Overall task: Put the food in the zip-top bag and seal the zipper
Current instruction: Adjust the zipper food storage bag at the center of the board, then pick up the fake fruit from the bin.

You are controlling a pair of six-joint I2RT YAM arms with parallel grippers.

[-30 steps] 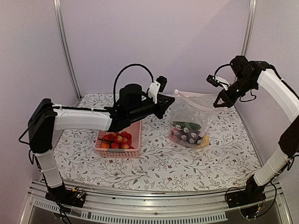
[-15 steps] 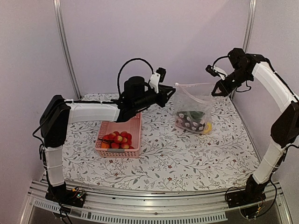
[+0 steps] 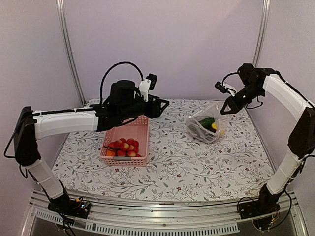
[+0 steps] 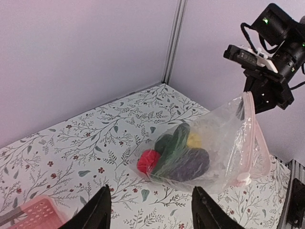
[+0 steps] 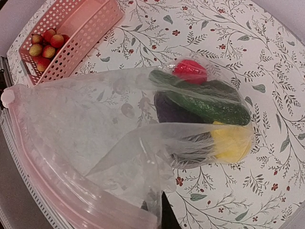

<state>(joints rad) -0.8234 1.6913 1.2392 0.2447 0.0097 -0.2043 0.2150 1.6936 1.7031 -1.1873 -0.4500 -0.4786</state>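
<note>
I see the zip-top bag (image 3: 206, 129) lying slumped at the far right of the flower-printed table (image 3: 197, 167). Its clear, crinkled film bulges around some of the food (image 4: 186, 164) (a green, a dark purple, a yellow and a red piece). Its pale pink zipper (image 5: 57, 188) curves along the raised mouth edge, and my right gripper (image 3: 227, 109) is pinched closed on that upper corner, close to the right wall. Open tabletop lies near and left of the bag. My left gripper (image 4: 151, 210) hovers by the far end of the pink lattice basket (image 3: 140, 132), fingers spread apart and holding nothing. Round red fruits (image 3: 124, 146) are heaped at the basket's near end, well apart from the bag.
</note>
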